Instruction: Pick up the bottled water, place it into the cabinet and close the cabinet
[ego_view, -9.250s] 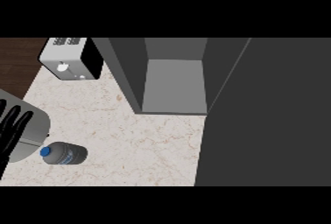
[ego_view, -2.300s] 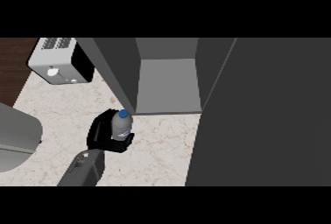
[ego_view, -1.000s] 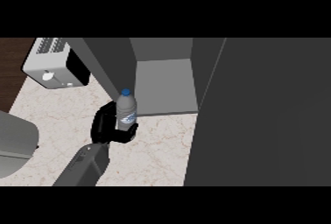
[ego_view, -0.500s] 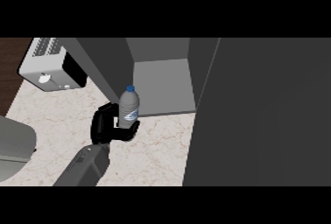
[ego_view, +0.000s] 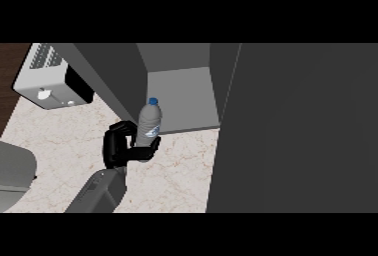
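Pickup looks done to us: our right hand (ego_view: 118, 148) curls round the water bottle (ego_view: 150, 119), held upright just before the open cabinet (ego_view: 184, 95), so placing it inside and shutting the door (ego_view: 295, 125) remain.

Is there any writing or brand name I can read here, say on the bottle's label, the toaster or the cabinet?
No text here can be read.
Bottled water, held in the left hand: its label has a bluish mark, too small and blurred to read.
Toaster: no lettering shows.
Cabinet: plain grey, no words or signs.
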